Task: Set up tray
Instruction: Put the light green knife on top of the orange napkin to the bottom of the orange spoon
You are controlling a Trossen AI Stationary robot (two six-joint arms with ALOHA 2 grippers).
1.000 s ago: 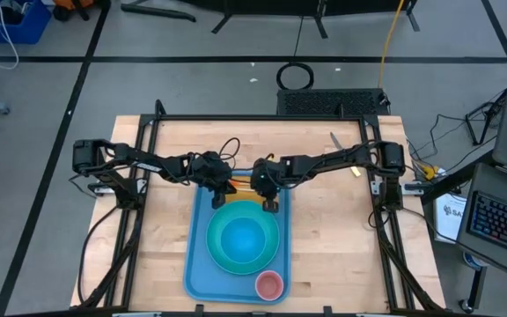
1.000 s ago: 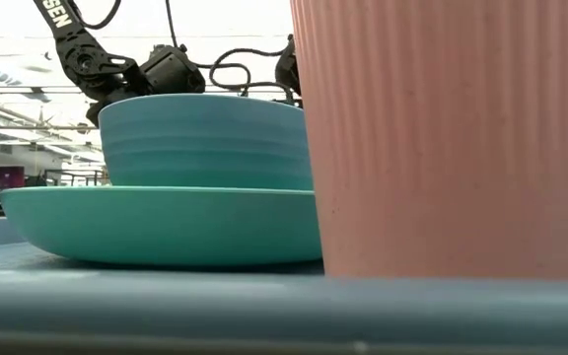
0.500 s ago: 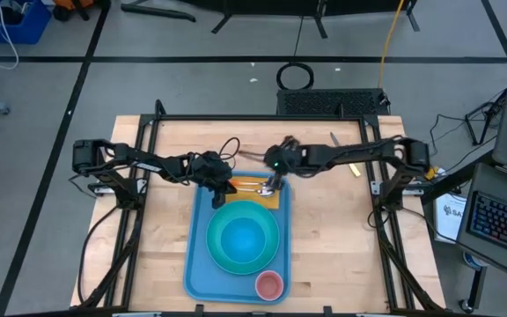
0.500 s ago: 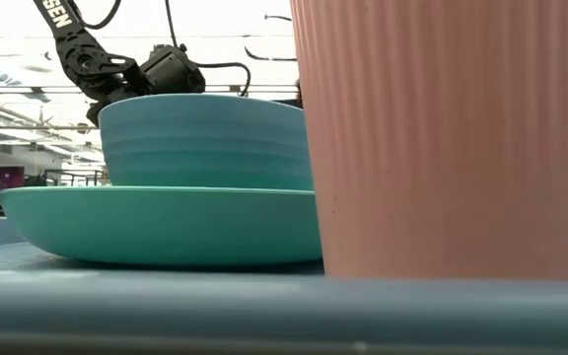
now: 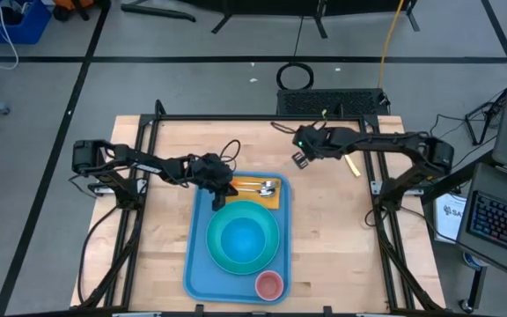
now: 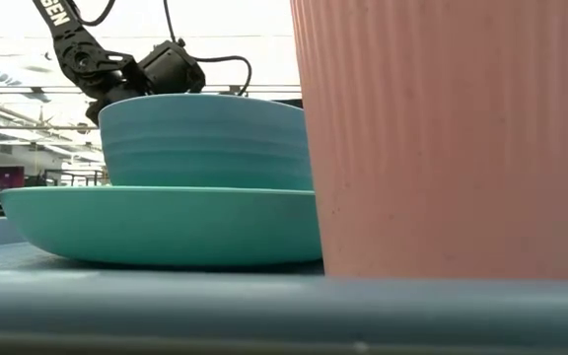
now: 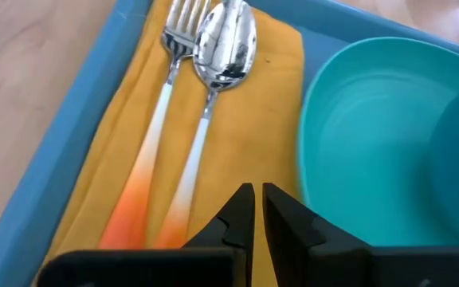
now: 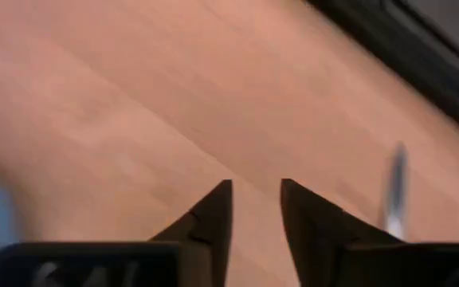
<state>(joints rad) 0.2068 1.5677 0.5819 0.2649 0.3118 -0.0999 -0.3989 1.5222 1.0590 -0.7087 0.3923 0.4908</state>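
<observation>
The light-blue tray (image 5: 199, 264) lies mid-table. On it a turquoise plate (image 5: 223, 257) carries a blue bowl (image 5: 243, 236), and a pink cup (image 5: 269, 284) stands at the tray's near right corner. An orange-yellow napkin (image 7: 253, 119) lies across the tray's far end. A fork (image 7: 166, 119) and a spoon (image 7: 223, 48) lie side by side on it. My left gripper (image 7: 257, 209) is shut, its tips low over the napkin's left part, beside the plate. My right gripper (image 5: 301, 160) hangs open and empty over bare wood, beyond the tray's far right corner. My left gripper points slanting down at the napkin beside the spoon's handle (image 7: 183, 209). Whether its tips touch the cloth, I cannot tell.
A knife (image 5: 335, 140) lies on the wood near the table's far right, also in the right wrist view (image 8: 394, 187). A small yellow object (image 5: 355, 170) lies near the right arm. Bare wood lies left and right of the tray. In the low view the cup (image 6: 442, 138) fills the right half.
My right gripper has left the napkin at the tray's far end. It has risen and swung toward the table's far right, turning as it went. The fork and spoon now lie uncovered on the napkin. My left gripper has kept still.
</observation>
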